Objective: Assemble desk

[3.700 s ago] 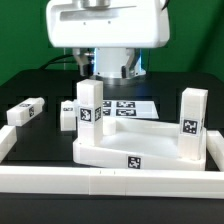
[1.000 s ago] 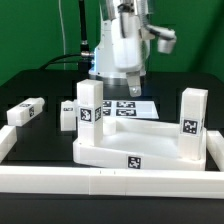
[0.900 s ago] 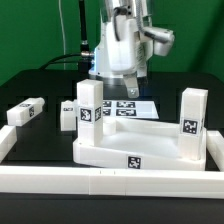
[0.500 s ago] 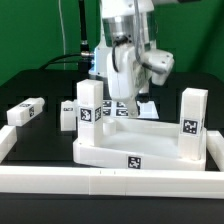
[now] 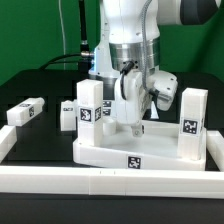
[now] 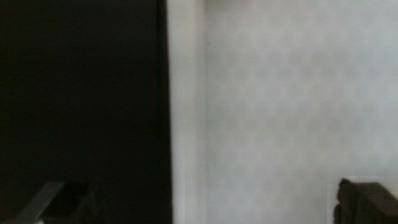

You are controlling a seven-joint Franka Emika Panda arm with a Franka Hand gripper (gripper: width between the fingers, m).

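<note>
Dropped from high up, the gripper (image 5: 131, 125) now hangs low over the tabletop (image 5: 150, 152).
Its jaws stand wide apart and empty; the tabletop lies directly beneath, its long axis across the exterior view, with one upright leg (image 5: 90, 106) near the gripper on that view's left.

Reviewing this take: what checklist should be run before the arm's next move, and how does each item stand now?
1. gripper open: ok; the wrist view shows its fingertips wide apart.
2. Nothing held: ok.
3. tabletop lying flat: ok.
4. near upright leg, at the exterior view's left, and far upright leg, at its right, standing at tabletop corners: ok. Fully seated: cannot tell.
5. first loose leg and second loose leg lying off the tabletop, free to pick: ok.
6. Gripper clear of the near upright leg: ok.
</note>
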